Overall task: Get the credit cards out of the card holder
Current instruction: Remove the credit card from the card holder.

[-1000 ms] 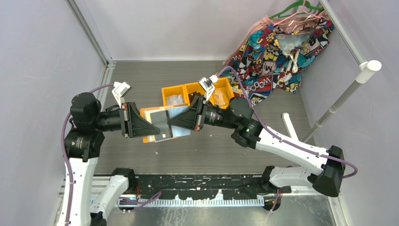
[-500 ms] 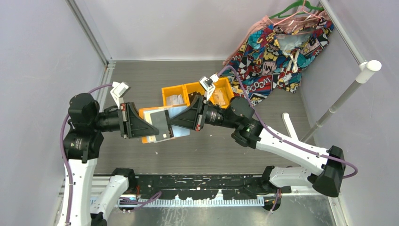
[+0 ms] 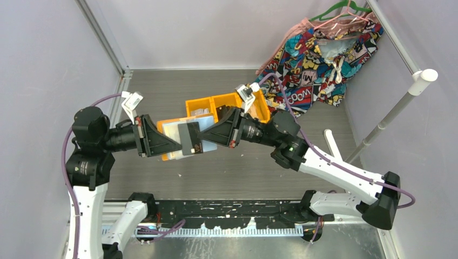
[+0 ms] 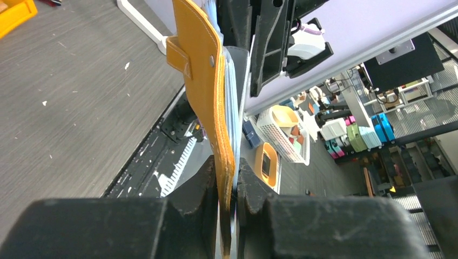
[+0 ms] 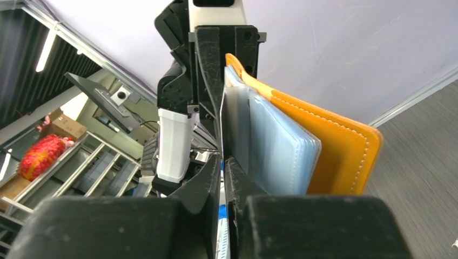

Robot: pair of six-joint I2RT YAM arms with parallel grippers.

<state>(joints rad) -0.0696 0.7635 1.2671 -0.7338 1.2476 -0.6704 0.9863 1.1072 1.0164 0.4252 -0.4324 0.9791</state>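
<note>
Seen from above, the left tool (image 3: 164,143) and the right tool (image 3: 204,139) meet nose to nose above the grey table (image 3: 227,167). Between them, clear of the surface, hangs the orange card holder (image 3: 174,135). It is open, with a dark credit card (image 3: 190,137) lying across its pale pages. Behind stand orange bins (image 3: 208,105), and a comic-print garment (image 3: 313,59) lies in the far right corner. This view does not show how the tools are gripping; the wrist cameras do. The left wrist camera looks along the holder edge-on. The left tool's fingers are clenched on the lower edge of the orange cover, and the small tab (image 4: 178,56) sticks out to one side higher up. The right wrist camera shows the other face. There the pale blue see-through pockets (image 5: 281,145) are fanned against the stitched orange cover. The right tool's fingers are slightly open at the thin edge of the dark card, which stands just beside the pockets. Whether that card is wholly free of its pocket cannot be told.
</note>
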